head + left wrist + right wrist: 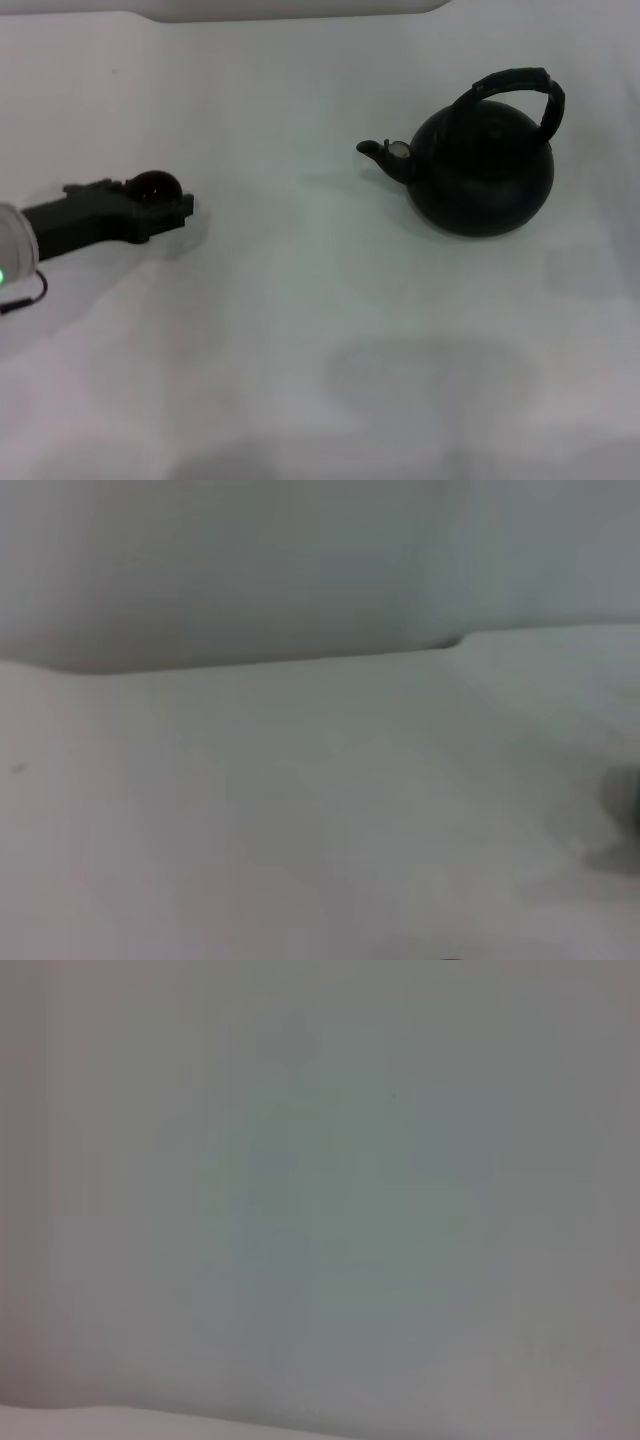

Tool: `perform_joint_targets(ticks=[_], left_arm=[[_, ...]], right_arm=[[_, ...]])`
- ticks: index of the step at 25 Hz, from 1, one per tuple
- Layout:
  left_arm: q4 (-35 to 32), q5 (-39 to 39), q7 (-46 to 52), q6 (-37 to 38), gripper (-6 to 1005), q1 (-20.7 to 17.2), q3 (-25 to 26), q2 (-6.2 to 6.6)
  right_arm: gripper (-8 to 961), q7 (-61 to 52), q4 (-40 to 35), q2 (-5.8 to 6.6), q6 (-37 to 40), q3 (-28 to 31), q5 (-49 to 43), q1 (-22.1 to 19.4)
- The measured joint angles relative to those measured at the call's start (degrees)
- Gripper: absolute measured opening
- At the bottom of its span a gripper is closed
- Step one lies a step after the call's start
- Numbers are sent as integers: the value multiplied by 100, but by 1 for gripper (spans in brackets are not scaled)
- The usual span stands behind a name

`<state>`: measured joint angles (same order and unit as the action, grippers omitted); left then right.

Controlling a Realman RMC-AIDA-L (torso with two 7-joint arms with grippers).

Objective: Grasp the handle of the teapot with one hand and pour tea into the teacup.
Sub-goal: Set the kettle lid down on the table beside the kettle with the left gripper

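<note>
The left gripper (pixel 165 208) is lying low over the white table (pixel 300 330) at its left side, reaching inward, right at the teacup (pixel 152 184); I cannot tell how its fingers are standing. The teapot (pixel 482 170) is sitting well apart at the right, handle (pixel 520 90) arching over it, spout pointing left, with bare table lying between them.

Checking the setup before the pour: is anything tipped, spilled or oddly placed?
Nothing stands out. The teapot sits upright on the table, handle arched over it, spout toward the teacup. The cup is far off, right at the left end effector, whose fingers I cannot make out. No spill shows.
</note>
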<state>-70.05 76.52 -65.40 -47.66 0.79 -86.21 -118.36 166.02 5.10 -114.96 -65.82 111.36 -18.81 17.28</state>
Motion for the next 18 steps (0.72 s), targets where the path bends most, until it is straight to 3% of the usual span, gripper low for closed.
perform_joint_targets(ticks=[5,9,18], left_arm=[[622,-173,-568,-1030,712,860,1012,-5],[1261,-175,-924,-1384,713,1578,1522,5],[2471,-378,-962,-1494,712,2930,1570,-9]], right_arm=[[840,5,0,0,0,0,-1,25],[841,7,86,-1,-2,-22,-23,24],[841,8,213,-4,-53,-52,-41,-1]])
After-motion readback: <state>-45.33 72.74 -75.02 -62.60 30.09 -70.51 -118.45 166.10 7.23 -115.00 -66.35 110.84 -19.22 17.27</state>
